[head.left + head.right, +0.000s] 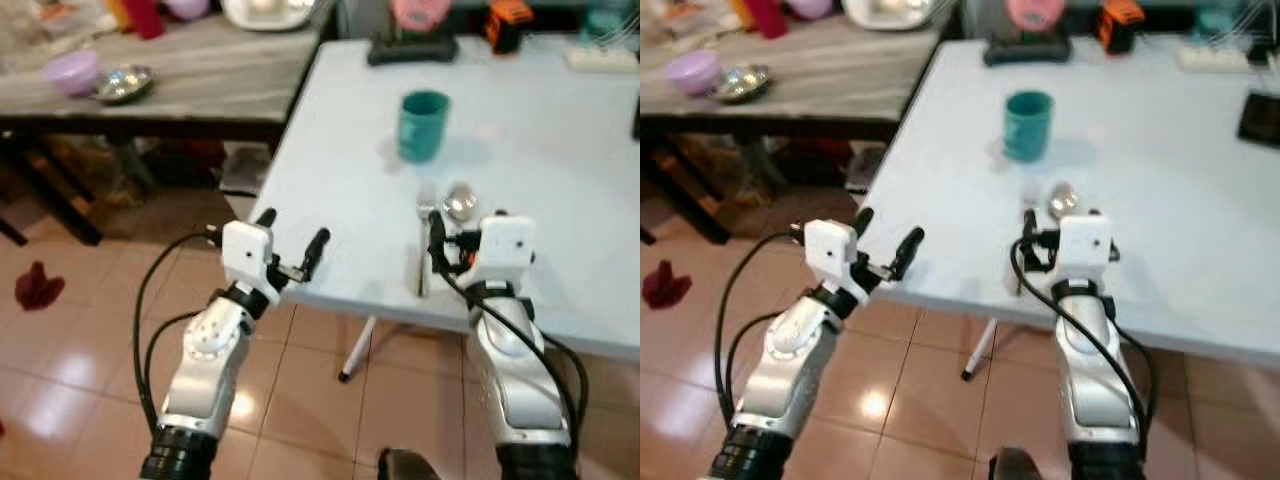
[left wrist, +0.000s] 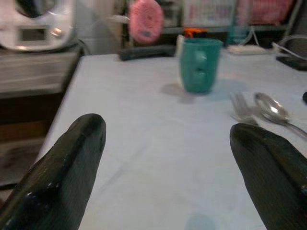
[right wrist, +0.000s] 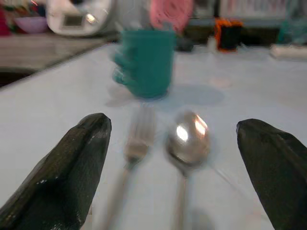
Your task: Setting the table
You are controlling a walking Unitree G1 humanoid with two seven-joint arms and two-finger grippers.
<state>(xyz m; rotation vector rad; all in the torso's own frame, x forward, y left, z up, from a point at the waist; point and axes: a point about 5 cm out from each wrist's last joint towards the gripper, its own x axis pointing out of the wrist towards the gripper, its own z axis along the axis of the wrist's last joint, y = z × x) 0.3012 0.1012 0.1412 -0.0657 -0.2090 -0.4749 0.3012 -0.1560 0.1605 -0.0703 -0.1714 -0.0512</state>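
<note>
Cutlery laid beside the cup
Right gripper [image 1: 452, 243] open over fork [image 3: 136, 139] and spoon [image 3: 187, 139] — left gripper [image 1: 292, 240] open; lift clear without nudging them.

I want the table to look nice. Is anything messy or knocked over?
Nothing stands out. The teal cup stands upright on the white table, and the fork and spoon lie side by side in front of it. The right gripper hangs open over them, and the left gripper is open at the table's near edge.
</note>
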